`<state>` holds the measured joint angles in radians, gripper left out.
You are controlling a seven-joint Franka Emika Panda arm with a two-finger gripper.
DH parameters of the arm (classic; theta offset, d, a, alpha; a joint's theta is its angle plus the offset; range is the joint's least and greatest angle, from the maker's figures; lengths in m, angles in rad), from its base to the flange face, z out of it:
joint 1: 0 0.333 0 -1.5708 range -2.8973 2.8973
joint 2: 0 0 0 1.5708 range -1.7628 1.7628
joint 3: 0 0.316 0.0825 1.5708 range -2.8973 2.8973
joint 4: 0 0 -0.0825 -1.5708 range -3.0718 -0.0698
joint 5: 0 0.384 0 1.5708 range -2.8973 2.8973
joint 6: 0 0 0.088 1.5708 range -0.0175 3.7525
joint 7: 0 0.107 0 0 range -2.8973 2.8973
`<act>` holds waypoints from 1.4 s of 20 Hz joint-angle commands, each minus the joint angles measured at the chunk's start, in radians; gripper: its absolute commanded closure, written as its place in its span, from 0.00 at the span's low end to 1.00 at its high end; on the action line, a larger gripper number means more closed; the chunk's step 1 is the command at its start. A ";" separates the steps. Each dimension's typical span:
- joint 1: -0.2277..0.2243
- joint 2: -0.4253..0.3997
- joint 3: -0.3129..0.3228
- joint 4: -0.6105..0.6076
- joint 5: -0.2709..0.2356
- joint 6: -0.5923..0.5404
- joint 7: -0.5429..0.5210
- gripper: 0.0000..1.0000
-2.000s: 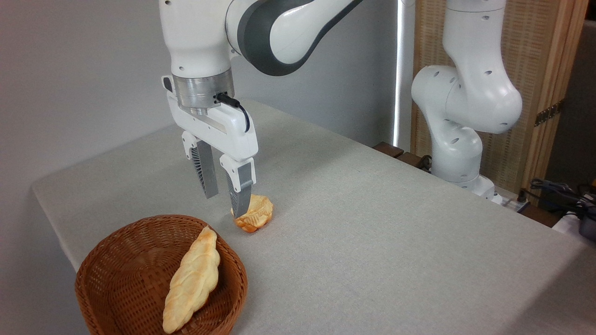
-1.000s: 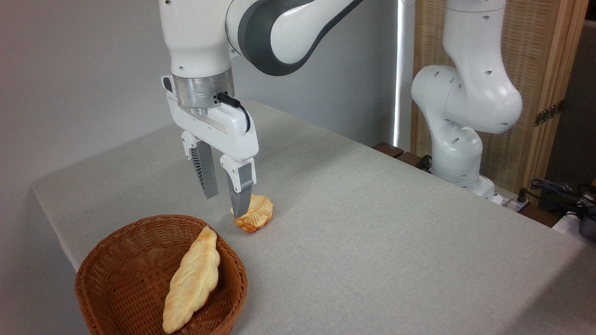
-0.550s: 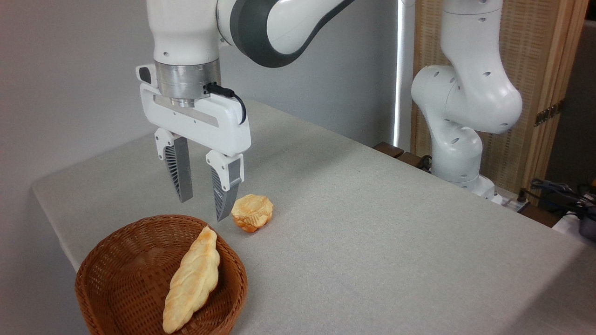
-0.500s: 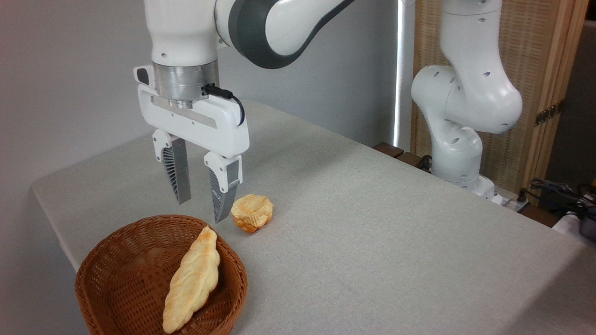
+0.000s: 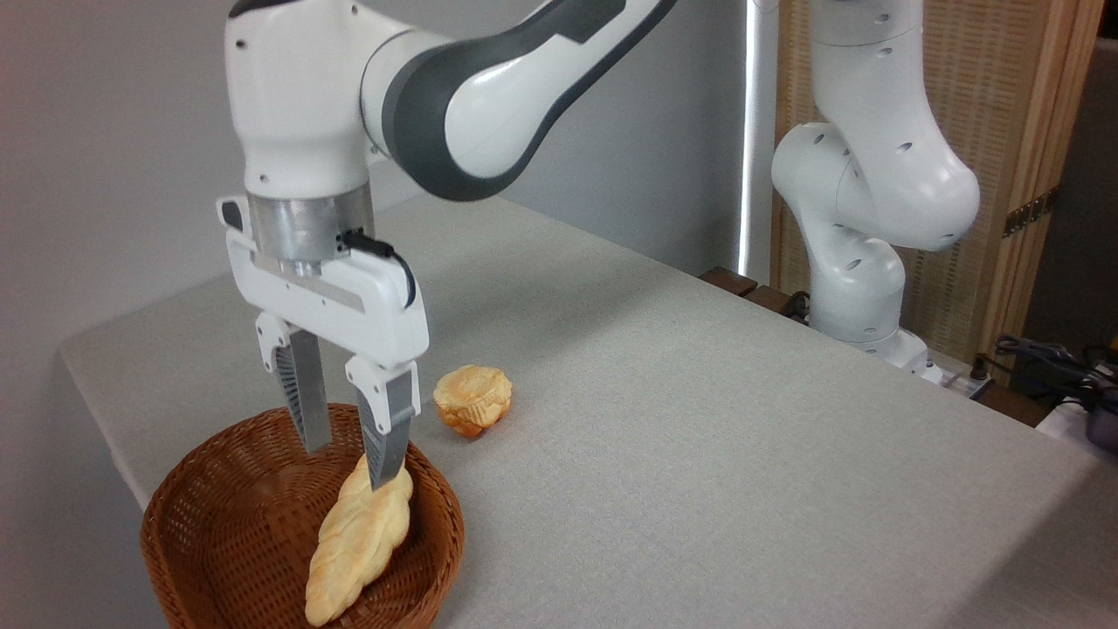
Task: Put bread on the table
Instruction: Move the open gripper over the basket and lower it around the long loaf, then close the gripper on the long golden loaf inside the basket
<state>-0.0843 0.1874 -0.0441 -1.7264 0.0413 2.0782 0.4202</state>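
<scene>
Camera view, left side first: the basket (image 5: pixel 218 542) sits at the near-left corner of the table (image 5: pixel 699 437), round, brown woven wicker, its lower rim cut off by the bottom edge of the picture. Inside it lies the bread (image 5: pixel 358 546), a long narrow braided loaf, pale gold with browner edges, tapering at both ends. Its long axis runs on a diagonal, one tip pointing down toward the near rim of the basket, the other pointing up and to the right toward the far rim. That upper tip is partly hidden behind a finger.

Above it, the gripper (image 5: pixel 348 461) points straight down into the basket, white body, brushed metal collar, a black cable looping off the side. Its two grey ribbed fingers (image 5: pixel 303 406) stand apart with a clear gap and nothing clamped between them. The right-hand finger overlaps the loaf's upper end; whether it touches the crust is hard to tell. The left-hand one hangs over bare wicker.

Just right of the basket, a bun (image 5: pixel 472 398) rests on the grey cloth-textured tabletop, small, round, golden, apart from the basket rim.

Further right, the arm's white base (image 5: pixel 860 288) stands past the table's far edge, in front of a woven wood-framed screen (image 5: pixel 1004 131). Dark cables (image 5: pixel 1048 362) at the far right are cut off by the frame.
</scene>
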 commanded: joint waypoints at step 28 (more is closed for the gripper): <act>-0.011 0.115 -0.005 0.038 0.101 0.049 -0.009 0.67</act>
<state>-0.0914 0.2881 -0.0487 -1.7110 0.1229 2.1200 0.4202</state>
